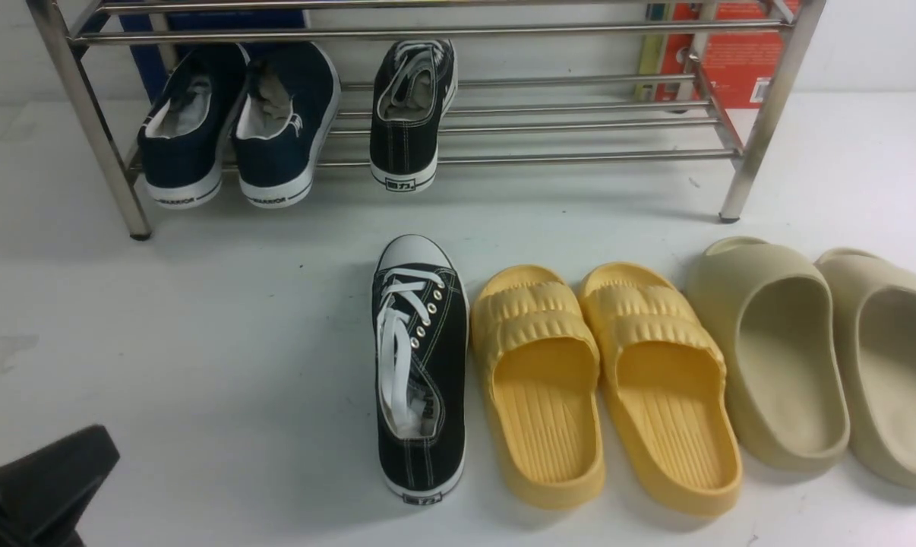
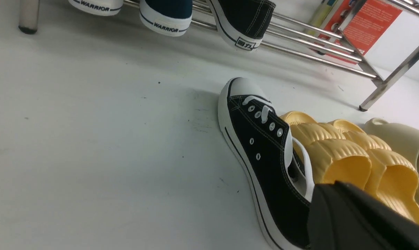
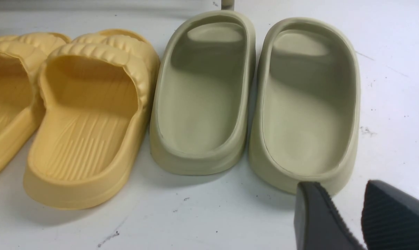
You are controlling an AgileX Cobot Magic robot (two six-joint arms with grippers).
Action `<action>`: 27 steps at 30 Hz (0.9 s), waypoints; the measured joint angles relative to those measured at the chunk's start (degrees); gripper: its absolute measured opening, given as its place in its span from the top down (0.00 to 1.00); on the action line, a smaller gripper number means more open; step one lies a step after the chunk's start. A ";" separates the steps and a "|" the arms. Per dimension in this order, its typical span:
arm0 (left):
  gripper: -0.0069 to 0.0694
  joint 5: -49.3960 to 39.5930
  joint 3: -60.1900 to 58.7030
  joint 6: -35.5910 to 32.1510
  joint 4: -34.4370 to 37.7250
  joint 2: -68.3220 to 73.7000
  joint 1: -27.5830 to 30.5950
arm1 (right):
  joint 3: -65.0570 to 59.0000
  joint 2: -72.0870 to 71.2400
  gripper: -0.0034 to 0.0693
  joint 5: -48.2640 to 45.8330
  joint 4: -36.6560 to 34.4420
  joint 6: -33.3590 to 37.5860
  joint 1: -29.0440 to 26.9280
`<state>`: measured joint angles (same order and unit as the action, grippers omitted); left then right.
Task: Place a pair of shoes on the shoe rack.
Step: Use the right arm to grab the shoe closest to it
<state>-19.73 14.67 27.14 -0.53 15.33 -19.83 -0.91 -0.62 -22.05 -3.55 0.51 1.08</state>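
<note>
One black canvas sneaker [image 1: 411, 114] with white laces lies on the lower bars of the silver shoe rack [image 1: 503, 34], heel toward me. Its mate [image 1: 418, 365] sits on the white floor in front of the rack, toe toward the rack, and also shows in the left wrist view [image 2: 265, 146]. My left gripper [image 1: 93, 448] is raised well above the floor at the near left, shut and empty, well left of the floor sneaker; in its own view the gripper [image 2: 322, 191] overlaps that sneaker's heel. My right gripper [image 3: 338, 185] is open and empty just short of a beige slide's heel.
Two navy slip-ons [image 1: 238, 121] occupy the rack's left end. Yellow ribbed slides [image 1: 602, 380] lie right beside the floor sneaker, then beige slides [image 1: 822, 357]. A red box [image 1: 739, 53] stands behind the rack's right end.
</note>
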 joint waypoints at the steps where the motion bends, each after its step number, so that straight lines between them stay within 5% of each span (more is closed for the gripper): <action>1: 0.93 -0.37 -0.36 0.00 -0.02 -0.07 0.00 | 0.00 0.00 0.62 0.00 0.00 0.00 0.00; 13: 0.93 -4.20 -1.17 1.52 -5.03 -0.29 0.32 | 0.00 0.00 0.62 0.00 0.00 0.00 0.00; 23: 0.93 -2.18 -10.81 1.94 -5.04 -12.58 16.13 | 0.00 0.00 0.62 0.00 0.00 0.00 0.00; 27: 0.93 -2.18 -14.14 -1.18 -2.16 -15.56 18.00 | 0.00 0.00 0.62 0.00 0.00 0.00 0.00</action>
<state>-21.91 0.53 25.96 -2.69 -0.23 -1.83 -0.91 -0.62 -22.05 -3.55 0.51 1.08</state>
